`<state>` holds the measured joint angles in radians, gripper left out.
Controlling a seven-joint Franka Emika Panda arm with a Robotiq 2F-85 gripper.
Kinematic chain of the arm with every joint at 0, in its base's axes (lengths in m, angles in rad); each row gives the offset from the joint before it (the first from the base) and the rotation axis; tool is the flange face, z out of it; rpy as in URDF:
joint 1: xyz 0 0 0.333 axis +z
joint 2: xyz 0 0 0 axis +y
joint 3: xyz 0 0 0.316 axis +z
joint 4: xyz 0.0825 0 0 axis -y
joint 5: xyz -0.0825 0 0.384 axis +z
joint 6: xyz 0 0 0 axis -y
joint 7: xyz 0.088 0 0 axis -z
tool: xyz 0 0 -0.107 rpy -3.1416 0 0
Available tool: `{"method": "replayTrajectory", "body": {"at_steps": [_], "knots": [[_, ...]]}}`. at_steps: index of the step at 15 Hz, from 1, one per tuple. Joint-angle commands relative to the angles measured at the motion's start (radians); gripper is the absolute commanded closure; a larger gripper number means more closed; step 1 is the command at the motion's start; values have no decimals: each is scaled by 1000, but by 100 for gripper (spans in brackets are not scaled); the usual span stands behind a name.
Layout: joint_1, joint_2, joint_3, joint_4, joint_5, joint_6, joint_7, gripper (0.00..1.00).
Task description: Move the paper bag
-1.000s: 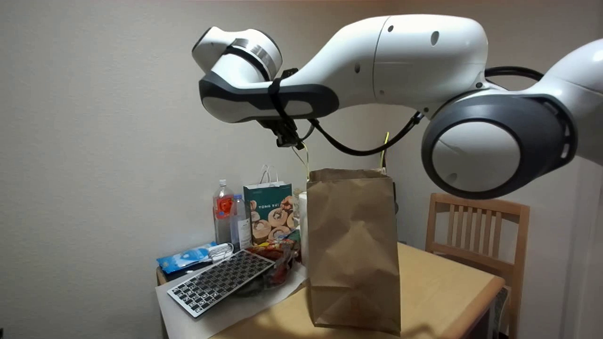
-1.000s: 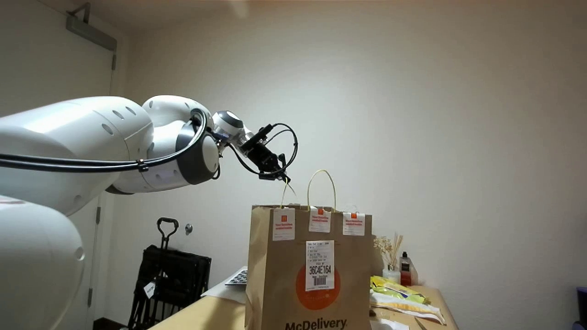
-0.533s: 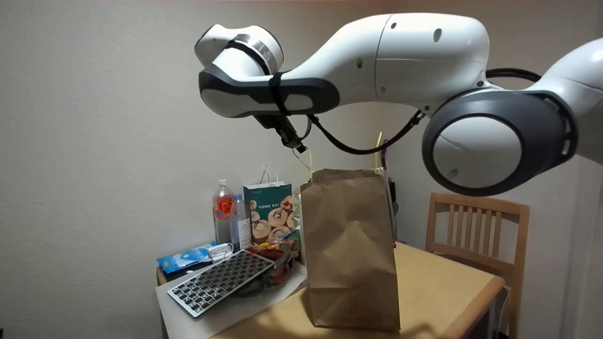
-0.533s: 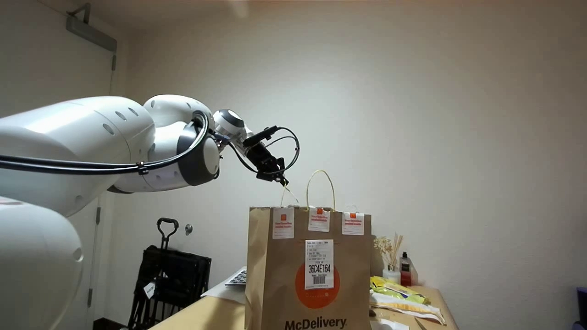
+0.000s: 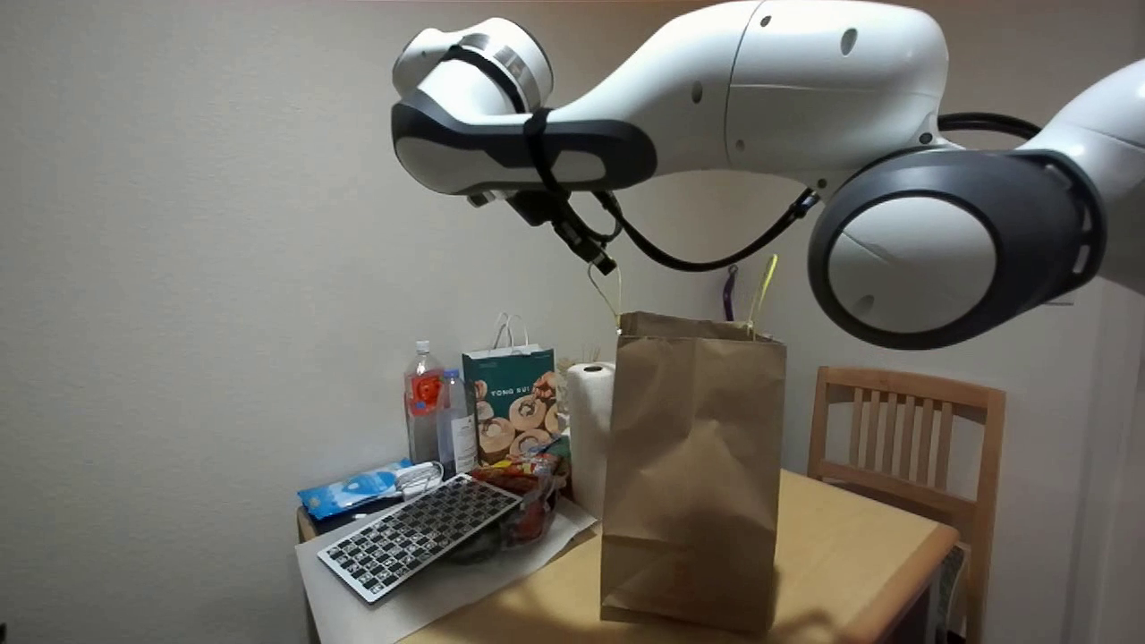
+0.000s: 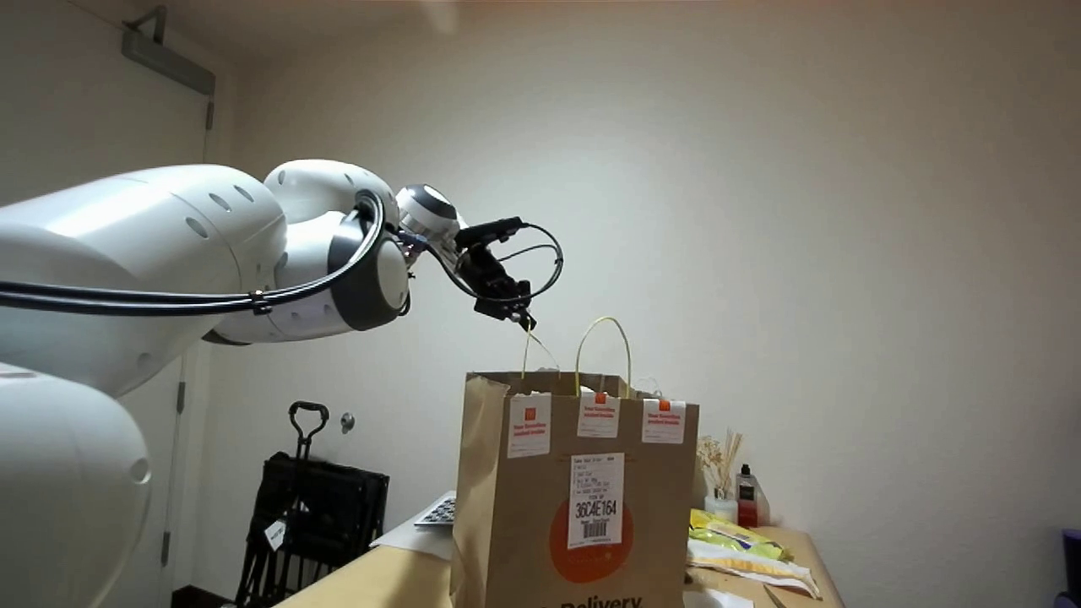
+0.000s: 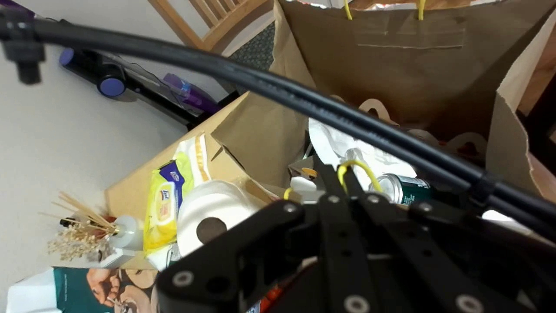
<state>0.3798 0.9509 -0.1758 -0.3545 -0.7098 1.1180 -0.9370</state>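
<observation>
On the table (image 5: 859,537), or barely off it (I cannot tell which), is the paper bag (image 5: 693,474), roughly upright. Its creased walls look soft, poor for squeezing. Above it the gripper (image 6: 528,321) has its jaws nearly together. The can (image 7: 404,189) inside hints at weight. Pinched in the jaws, one yellow handle (image 7: 361,165) seems a sound hold, though a single loop may let the bag tip.

In an exterior view, a keyboard (image 5: 420,537) lies left of the paper bag (image 5: 693,474), a chair (image 5: 894,492) behind, right; whether the bag touches the table (image 5: 850,528) is unclear.
</observation>
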Motion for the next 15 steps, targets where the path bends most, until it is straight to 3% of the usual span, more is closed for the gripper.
{"method": "replayTrajectory", "body": {"at_steps": [1,2,3,4,5,6,10,11,15], "knots": [[4,-35,-17,0,-33,-72,-86,97],[9,-32,-36,0,-55,-83,-78,96],[2,-16,-13,0,-21,-48,-34,71],[2,-17,-16,0,-23,-52,-35,96],[2,-15,-15,0,-23,-51,-35,93],[3,-12,-15,0,-23,-51,-35,62],[-10,-12,-10,-11,-3,-50,42,36],[-4,-45,-12,-62,12,-26,90,31],[17,-65,-28,-42,12,-31,294,5]]}}
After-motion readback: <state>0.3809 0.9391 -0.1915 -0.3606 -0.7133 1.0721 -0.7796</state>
